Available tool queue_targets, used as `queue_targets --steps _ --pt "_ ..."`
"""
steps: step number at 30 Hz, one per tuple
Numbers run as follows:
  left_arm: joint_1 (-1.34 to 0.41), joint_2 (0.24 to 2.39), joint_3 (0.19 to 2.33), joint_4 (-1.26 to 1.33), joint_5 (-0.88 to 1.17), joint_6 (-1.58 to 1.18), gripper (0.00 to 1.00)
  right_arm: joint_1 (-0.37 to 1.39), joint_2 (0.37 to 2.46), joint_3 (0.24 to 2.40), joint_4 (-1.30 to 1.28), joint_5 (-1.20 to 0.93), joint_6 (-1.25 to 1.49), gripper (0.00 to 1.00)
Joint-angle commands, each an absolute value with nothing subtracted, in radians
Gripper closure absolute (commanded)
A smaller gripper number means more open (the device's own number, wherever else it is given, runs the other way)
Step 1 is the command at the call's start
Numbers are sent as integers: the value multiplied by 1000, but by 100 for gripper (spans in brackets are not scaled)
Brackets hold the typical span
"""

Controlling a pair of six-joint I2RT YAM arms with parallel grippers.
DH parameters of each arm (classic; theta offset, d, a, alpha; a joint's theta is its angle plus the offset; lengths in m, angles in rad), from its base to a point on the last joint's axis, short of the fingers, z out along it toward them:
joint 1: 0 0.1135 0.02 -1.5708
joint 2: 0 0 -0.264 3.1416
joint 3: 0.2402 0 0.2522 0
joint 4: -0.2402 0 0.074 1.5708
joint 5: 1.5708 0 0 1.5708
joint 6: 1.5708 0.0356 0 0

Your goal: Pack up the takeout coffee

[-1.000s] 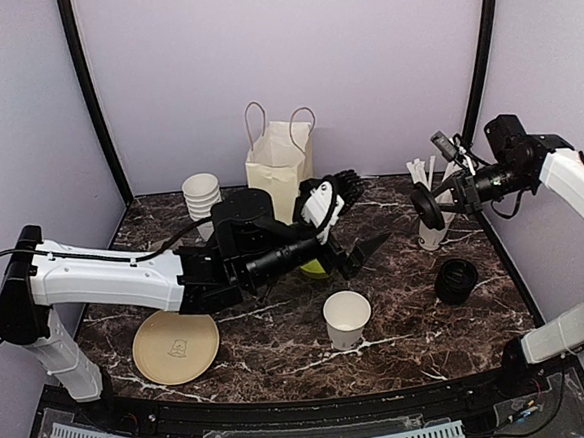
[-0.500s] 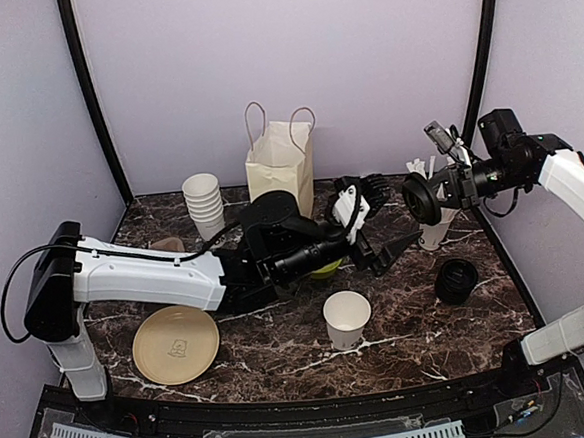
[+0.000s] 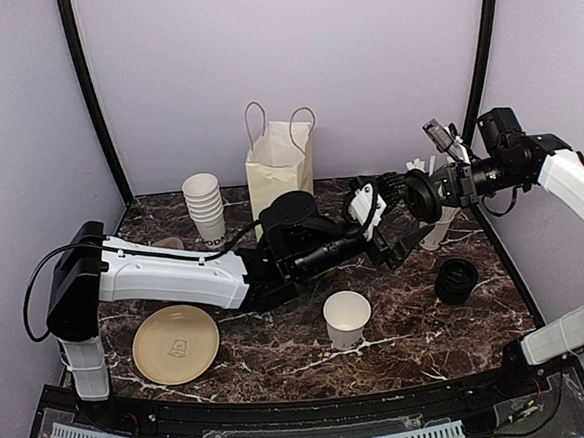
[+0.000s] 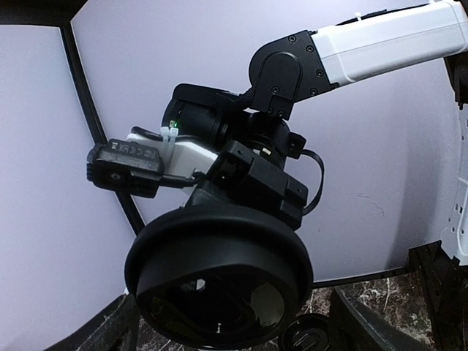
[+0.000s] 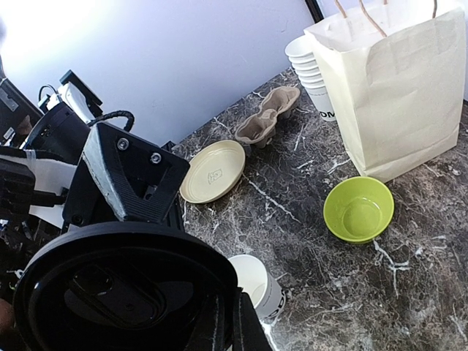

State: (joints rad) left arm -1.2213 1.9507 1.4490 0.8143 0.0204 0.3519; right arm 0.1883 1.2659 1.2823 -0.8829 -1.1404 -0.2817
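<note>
the right pincer (image 3: pixel 428 191) is clenched on a black lid (image 3: pixel 418 196) held high at the far right, and the left pincer (image 3: pixel 400 214) hangs spread and empty just beside it. the takeout coffee cup (image 3: pixel 347 318) stands lidless on the bench (image 3: pixel 281 350), near centre, apart from the paper bag (image 3: pixel 281 170) at the far side. capping and bagging both look undone.

A cream paper bag (image 3: pixel 281 170) with twine handles stands upright at the back of the dark marble table (image 3: pixel 281 355), with a stack of lidless white cups (image 3: pixel 204 203) just to its left and a lime-green bowl (image 5: pixel 359 209), upright, near its base on the front side. A brown cardboard cup carrier (image 5: pixel 267 121) lies between that stack and a beige plate (image 3: pixel 176 345) at the front left. On the right, a white cup of straws (image 3: pixel 434 233) stands behind a stack of black lids (image 3: pixel 457 280).
</note>
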Motion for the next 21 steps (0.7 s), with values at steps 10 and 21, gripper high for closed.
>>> queue_targets --steps 10,21 --pt "-1224 1983 1520 868 -31 341 12 201 1247 1266 -837 -1146 -265 100" --pt "-1224 2001 1545 861 -73 333 16 204 1246 1252 -826 -1144 -261 100"
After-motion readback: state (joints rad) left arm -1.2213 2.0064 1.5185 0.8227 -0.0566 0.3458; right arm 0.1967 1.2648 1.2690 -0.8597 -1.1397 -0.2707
